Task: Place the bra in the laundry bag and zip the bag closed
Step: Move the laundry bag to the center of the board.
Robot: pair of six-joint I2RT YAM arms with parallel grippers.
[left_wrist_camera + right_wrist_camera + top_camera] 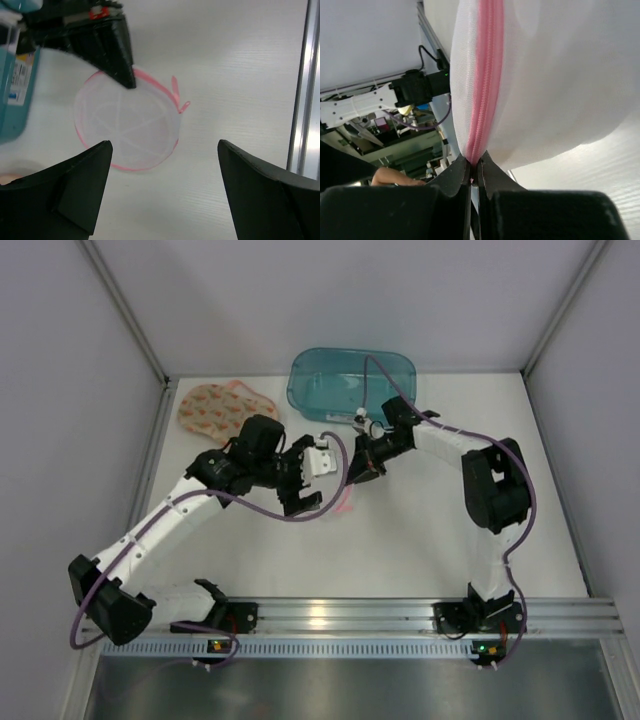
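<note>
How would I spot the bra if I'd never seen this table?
Look at the white table, at its far left corner. Just left of the see-through blue tub lies the bra. It is the only thing with an orange pattern and pink edging.

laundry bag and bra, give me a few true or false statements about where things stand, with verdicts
1. The right gripper is shut on the pink zipper edge of the laundry bag. True.
2. The bra is already inside the bag. False: it lies on the table at the far left, outside the bag.
3. The left gripper is open and holds nothing. True.
4. The teal container sits at the near edge by the arm bases. False: it sits at the far edge, right of the bra.
</note>
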